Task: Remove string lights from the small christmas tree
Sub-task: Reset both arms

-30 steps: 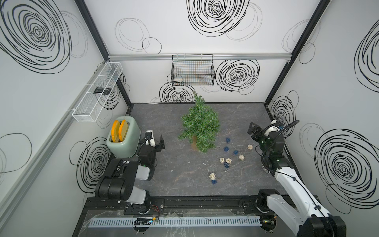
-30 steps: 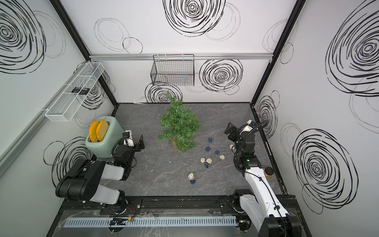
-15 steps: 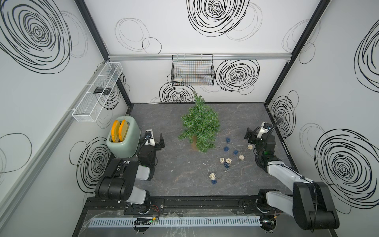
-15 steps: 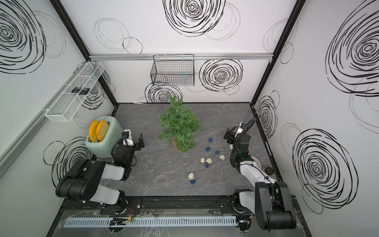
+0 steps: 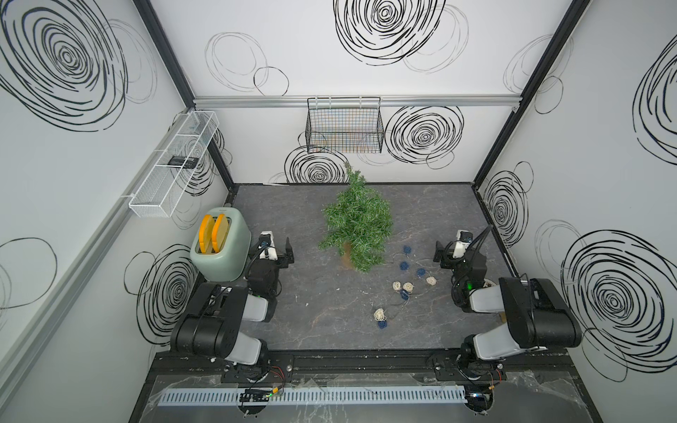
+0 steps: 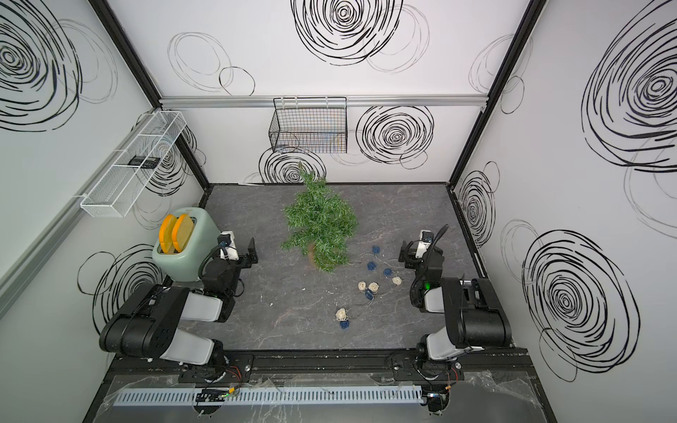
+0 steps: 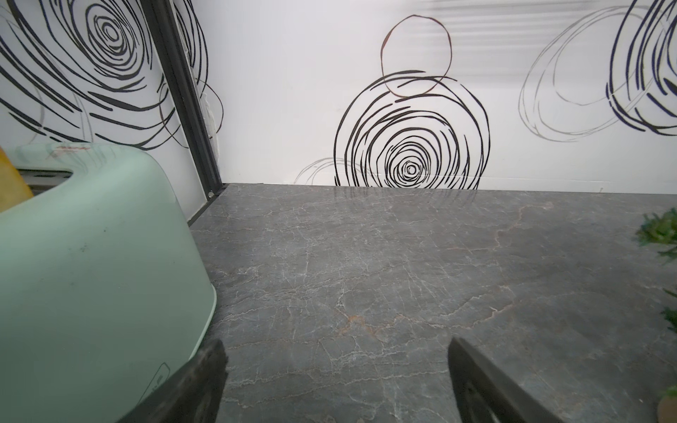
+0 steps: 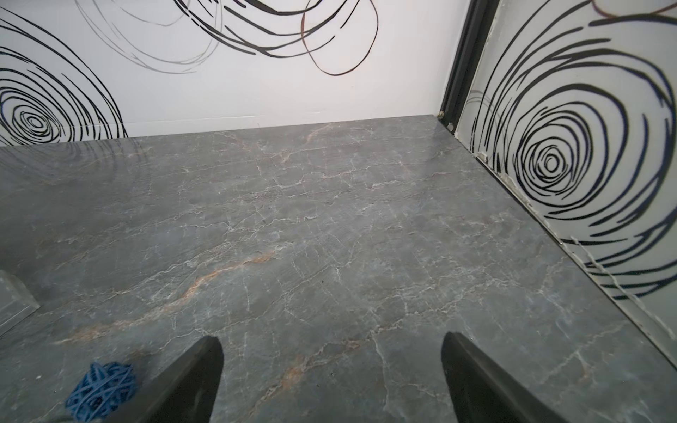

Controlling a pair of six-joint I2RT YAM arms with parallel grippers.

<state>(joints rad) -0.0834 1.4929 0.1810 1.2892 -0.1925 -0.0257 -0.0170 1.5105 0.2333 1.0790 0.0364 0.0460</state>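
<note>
Left end effector (image 7: 335, 351): jaws wide apart and empty, low over the tabletop (image 5: 318, 311), beside the toaster (image 5: 219, 252)
Right end effector (image 8: 331, 340): jaws wide apart, nothing between them, one blue ball (image 8: 100, 388) just beside it
String lights (image 5: 403, 289): lying loose on the tabletop between the small christmas tree (image 5: 357, 219) and the right arm (image 5: 527, 318); no ball shows on the branches
Handling: likely light and limp, woven balls crushable, wire apt to snag needles; pinch a ball or the wire just beside it
Count: one string, nine balls visible in both top views, five dark blue and four cream, more perhaps hidden behind the right arm; one tree, one toaster
</note>
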